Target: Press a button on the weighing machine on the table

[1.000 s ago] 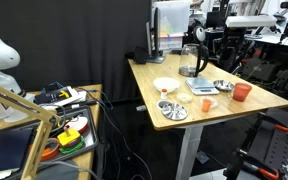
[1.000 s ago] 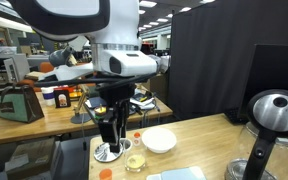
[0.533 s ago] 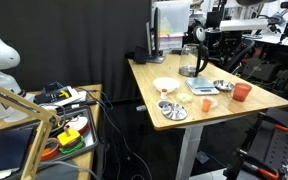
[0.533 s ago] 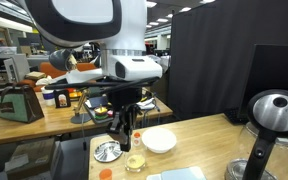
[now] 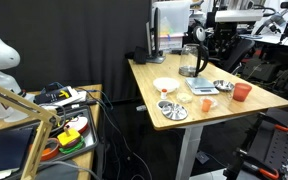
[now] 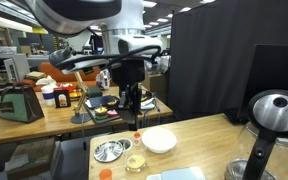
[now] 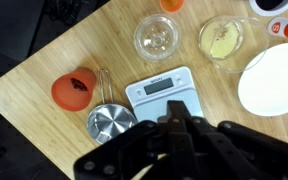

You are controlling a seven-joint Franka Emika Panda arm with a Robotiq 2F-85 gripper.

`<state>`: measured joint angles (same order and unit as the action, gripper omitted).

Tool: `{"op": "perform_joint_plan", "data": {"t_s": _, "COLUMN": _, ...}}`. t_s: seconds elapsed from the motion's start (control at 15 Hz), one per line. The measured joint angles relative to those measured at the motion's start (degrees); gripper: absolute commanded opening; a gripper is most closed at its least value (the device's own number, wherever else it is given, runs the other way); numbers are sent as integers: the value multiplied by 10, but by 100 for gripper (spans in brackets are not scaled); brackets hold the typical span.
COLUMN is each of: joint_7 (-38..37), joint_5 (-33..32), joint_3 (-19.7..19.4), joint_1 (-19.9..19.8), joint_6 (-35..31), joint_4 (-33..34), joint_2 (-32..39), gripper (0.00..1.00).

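Above a tan bench [image 7: 79, 55] in a cluttered lab, the gripper [image 7: 179, 128], pressed together, hovers over the weighing machine [image 7: 164, 92], clear of the edges.

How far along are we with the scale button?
Done: nothing yet; the gripper hangs high above the table, jaws together, touching nothing. In hand: lining up, with the weighing machine just beyond its fingertips in the wrist view. Left: descend and press a button.

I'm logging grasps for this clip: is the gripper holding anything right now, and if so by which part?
Nothing is held. The gripper hangs in the air above the weighing machine, its fingers closed together with nothing between them.
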<state>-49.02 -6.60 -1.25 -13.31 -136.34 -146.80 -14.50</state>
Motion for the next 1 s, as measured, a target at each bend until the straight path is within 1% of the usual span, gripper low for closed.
{"op": "perform_joint_plan", "data": {"t_s": 0.2, "joint_7": -2, "joint_5": -3, "joint_3": 0, "joint_1": 2, "joint_6": 0, "joint_4": -1, "joint_2": -13, "gripper": 0}}
{"op": "perform_joint_plan", "data": {"t_s": 0.33, "joint_7": -16, "joint_5": -22, "joint_3": -1, "joint_1": -4, "joint_6": 0, "joint_4": -5, "joint_2": -6, "gripper": 0}}
{"op": "perform_joint_plan", "data": {"t_s": 0.6, "joint_7": -45, "joint_5": -50, "joint_3": -9, "joint_1": -12, "joint_6": -7, "joint_4": -5, "joint_2": 28, "gripper": 0}}
{"op": "perform_joint_plan", "data": {"t_s": 1.0, "joint_7": -62, "joint_5": -53, "joint_3": -25, "joint_1": -11, "joint_6": -23, "joint_4": -1, "joint_2": 92, "gripper": 0}}
